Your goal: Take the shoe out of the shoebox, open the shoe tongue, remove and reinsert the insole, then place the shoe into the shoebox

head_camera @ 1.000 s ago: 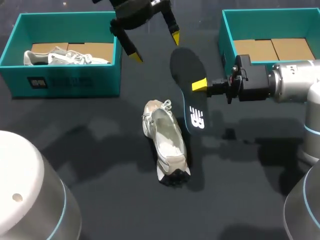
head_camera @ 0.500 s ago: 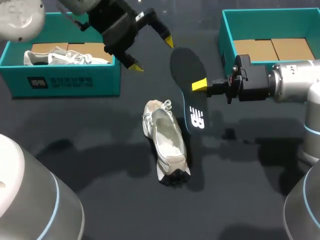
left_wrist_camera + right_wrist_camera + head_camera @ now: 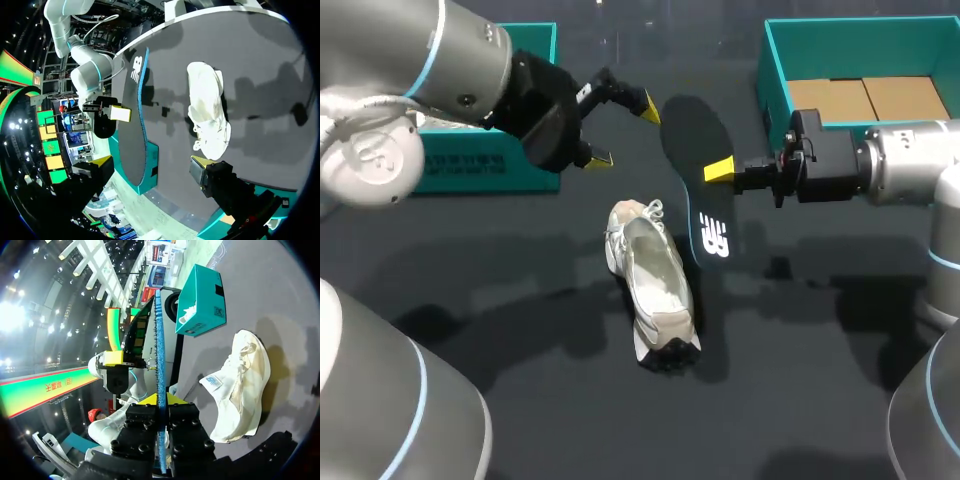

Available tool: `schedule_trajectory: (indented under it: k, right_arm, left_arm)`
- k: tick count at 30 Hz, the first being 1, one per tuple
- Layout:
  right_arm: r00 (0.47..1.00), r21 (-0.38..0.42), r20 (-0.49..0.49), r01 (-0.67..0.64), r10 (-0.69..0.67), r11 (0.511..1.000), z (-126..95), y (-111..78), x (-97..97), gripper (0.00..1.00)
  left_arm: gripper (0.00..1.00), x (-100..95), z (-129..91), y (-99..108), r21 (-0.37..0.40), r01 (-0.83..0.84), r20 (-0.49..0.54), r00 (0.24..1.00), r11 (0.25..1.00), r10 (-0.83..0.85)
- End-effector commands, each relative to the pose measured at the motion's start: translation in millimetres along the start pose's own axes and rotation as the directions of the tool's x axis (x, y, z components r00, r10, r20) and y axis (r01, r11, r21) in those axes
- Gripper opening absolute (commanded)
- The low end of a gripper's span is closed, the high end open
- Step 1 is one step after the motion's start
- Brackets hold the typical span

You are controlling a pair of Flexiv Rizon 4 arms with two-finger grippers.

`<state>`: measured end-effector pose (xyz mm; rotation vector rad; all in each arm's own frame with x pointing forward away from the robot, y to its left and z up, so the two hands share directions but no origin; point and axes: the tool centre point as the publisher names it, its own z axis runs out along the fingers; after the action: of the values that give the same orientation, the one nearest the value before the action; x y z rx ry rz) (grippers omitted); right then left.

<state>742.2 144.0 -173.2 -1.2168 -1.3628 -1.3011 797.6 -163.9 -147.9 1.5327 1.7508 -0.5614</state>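
Observation:
A white shoe (image 3: 650, 285) stands on its sole on the dark table, its opening facing up; it also shows in the wrist views (image 3: 210, 110) (image 3: 240, 385). Its black insole (image 3: 695, 165) hangs above the table behind the shoe, with my right gripper (image 3: 722, 170) shut on its edge. In the right wrist view the insole (image 3: 160, 350) stands edge-on between that gripper's (image 3: 161, 401) fingers. My left gripper (image 3: 625, 130) is open just left of the insole's far end, apart from it. From the left wrist, the insole (image 3: 129, 125) stands ahead of the open gripper (image 3: 152, 167).
A teal shoebox (image 3: 775, 70) with a cardboard floor stands at the back right, behind my right arm. Another teal shoebox (image 3: 480, 165) at the back left is mostly hidden by my left arm; the right wrist view shows a second shoe (image 3: 189, 315) in it.
My left arm has swung down and forward, now covering the left shoebox, and its open gripper has come lower beside the insole. The right arm, insole and shoe have not moved.

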Motion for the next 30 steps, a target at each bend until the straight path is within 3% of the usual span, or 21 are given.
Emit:
schedule_trajectory:
  k: [1, 3, 4, 16, 24, 26, 30]
  right_arm:
    - [1.0, -0.002, 0.001, 0.0, 0.0, 1.0, 0.7, -0.9, -0.3, 0.0]
    - [1.0, -0.002, 0.001, 0.0, 0.0, 1.0, 0.7, -0.9, -0.3, 0.0]
    - [1.0, -0.002, 0.001, 0.0, 0.0, 1.0, 0.7, -0.9, -0.3, 0.0]
    - [1.0, -0.002, 0.001, 0.0, 0.0, 1.0, 0.7, -0.9, -0.3, 0.0]
    - [0.999, -0.003, -0.037, -0.028, 0.028, 1.0, 8.7, -5.8, -1.9, 0.0]
    - [0.997, 0.004, -0.059, -0.04, 0.04, 0.999, 12.5, -7.4, -0.5, 0.0]
    - [0.997, 0.008, -0.058, -0.045, 0.045, 0.999, 13.9, -8.1, 0.2, 0.0]
  left_arm:
    - [1.0, 11.5, 7.7, -11.2, -0.045, -0.025, 0.535, 0.843, 0.999, 0.045]
    - [1.0, 12.5, 13.1, -12.1, -0.112, -0.04, 0.582, 0.807, 0.993, 0.098]
    - [1.0, 12.0, 19.7, -11.0, -0.189, -0.041, 0.53, 0.837, 0.981, 0.137]
    - [1.0, 8.7, 22.2, -14.5, -0.171, -0.072, 0.564, 0.811, 0.983, 0.158]
    - [1.0, 5.2, 23.3, -9.6, -0.064, -0.046, 0.674, 0.735, 0.997, 0.077]
    - [1.0, -1.2, 21.9, -11.9, -0.12, -0.133, 0.618, 0.766, 0.984, 0.179]
    - [1.0, -1.2, 21.9, -11.9, -0.12, -0.133, 0.618, 0.766, 0.984, 0.179]
